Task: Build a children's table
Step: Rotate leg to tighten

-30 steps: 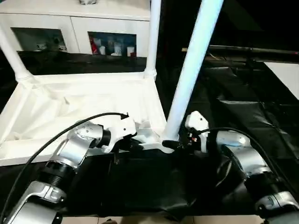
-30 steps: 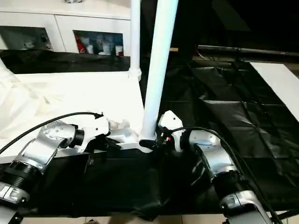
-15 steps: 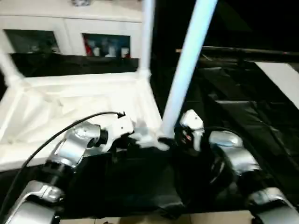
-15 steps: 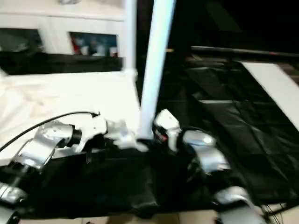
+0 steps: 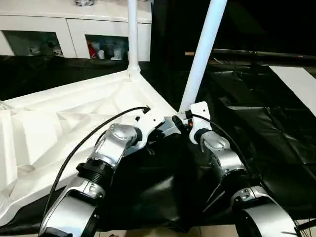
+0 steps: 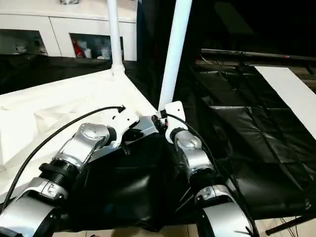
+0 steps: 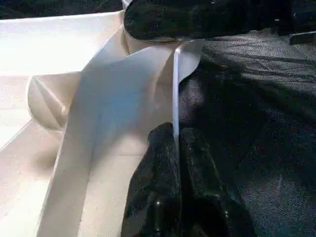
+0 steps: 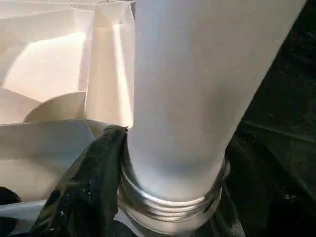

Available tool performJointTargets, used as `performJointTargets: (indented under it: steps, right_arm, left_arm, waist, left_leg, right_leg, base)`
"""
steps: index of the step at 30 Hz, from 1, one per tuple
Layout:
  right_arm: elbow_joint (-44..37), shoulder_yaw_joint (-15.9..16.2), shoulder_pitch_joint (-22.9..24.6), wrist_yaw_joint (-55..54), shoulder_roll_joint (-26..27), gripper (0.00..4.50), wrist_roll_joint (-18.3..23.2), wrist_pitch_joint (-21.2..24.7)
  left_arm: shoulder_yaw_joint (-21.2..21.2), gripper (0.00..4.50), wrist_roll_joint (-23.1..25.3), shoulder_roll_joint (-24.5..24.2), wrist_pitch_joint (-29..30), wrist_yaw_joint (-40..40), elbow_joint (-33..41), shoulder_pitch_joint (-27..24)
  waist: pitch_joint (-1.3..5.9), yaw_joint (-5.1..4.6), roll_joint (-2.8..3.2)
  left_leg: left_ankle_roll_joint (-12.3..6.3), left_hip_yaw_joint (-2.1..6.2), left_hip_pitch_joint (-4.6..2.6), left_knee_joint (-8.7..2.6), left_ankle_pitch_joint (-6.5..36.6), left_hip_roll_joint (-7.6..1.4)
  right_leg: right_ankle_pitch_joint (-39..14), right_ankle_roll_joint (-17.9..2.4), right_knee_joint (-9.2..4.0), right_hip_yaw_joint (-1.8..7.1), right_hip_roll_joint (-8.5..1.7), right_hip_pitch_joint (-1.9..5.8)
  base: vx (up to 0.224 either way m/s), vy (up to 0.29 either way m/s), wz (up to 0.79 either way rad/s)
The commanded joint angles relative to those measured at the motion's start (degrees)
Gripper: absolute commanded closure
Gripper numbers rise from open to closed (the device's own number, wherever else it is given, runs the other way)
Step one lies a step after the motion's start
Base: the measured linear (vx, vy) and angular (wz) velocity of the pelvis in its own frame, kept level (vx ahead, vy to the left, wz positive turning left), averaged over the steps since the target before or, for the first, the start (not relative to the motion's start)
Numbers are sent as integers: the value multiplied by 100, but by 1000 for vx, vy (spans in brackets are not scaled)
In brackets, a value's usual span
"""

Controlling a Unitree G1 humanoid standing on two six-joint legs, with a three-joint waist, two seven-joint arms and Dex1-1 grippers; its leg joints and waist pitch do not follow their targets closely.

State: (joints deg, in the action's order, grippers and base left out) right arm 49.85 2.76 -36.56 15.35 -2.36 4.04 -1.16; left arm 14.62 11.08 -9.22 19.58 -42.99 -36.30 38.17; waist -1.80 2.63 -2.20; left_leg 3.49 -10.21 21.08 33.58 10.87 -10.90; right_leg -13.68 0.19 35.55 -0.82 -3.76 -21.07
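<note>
The white tabletop (image 5: 74,118) is lying upside down, ribbed underside up, on black sheeting (image 5: 256,128) that is covering the bench, with a white glass-door cabinet (image 5: 74,29) standing behind it. Two white legs are rising from its corners: the far leg (image 5: 132,34) is standing upright in its socket, and the near leg (image 5: 203,49) is leaning slightly. The right tool (image 5: 183,118) is grasping the near leg at its threaded base beside the corner socket. The left tool (image 7: 175,148) is clenching the tabletop's thin side wall just beside that corner.
</note>
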Motion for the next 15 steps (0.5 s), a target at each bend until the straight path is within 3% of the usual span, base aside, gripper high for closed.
performJointTargets:
  steps: [1,3,4,7,8,10,12,15]
  right_arm:
    - [-316,214,116,964,128,115,230,-67]
    - [-456,221,140,1153,38,108,271,-26]
    - [-598,289,176,1369,-95,94,273,8]
    - [-911,483,277,1929,-420,67,281,108]
    - [-1142,641,399,2437,-753,67,257,86]
    - [-1374,772,544,2991,-1112,67,198,14]
    - [-1546,804,648,3393,-1377,67,205,0]
    - [-1728,810,745,3961,-1677,67,299,9]
  left_arm:
    - [308,450,159,-81,51,-135,-328,-291]
    - [348,450,127,-140,7,-255,-318,-303]
    - [399,450,101,-214,-66,-446,-266,-326]
    - [465,450,70,-351,-221,-729,-192,-349]
    - [540,450,73,-501,-435,-979,-95,-387]
    - [634,450,46,-682,-708,-1320,62,-456]
    - [593,450,-133,-801,-547,-1641,295,-540]
    - [686,450,-426,-1157,-723,-2474,789,-751]
  waist:
    - [222,32,53]
    - [229,27,26]
    - [237,20,53]
    - [251,29,52]
    - [251,28,101]
    - [259,38,58]
    - [260,59,64]
    - [250,80,49]
  left_leg:
    - [-87,78,-68,-461,1190,-232]
    - [-131,70,-61,-458,1094,-231]
    - [-148,70,-57,-455,992,-226]
    - [-250,64,-38,-427,715,-225]
    - [-261,74,-39,-427,655,-226]
    - [-366,68,-43,-401,598,-227]
    - [-447,54,-52,-392,515,-234]
    - [-445,54,-64,-408,628,-245]
  right_leg:
    - [-419,-1110,-454,180,-402,106]
    - [-231,-1155,-446,177,-390,128]
    - [-93,-1195,-436,177,-389,142]
    - [331,-1295,-394,170,-384,188]
    - [440,-1327,-386,163,-380,190]
    - [693,-1344,-372,162,-365,217]
    - [890,-1434,-358,163,-366,205]
    - [648,-1509,-365,160,-371,199]
  base:
    - [0,0,0]
    - [0,0,0]
    - [0,0,0]
    - [0,0,0]
    - [0,0,0]
    - [0,0,0]
    - [0,0,0]
    - [0,0,0]
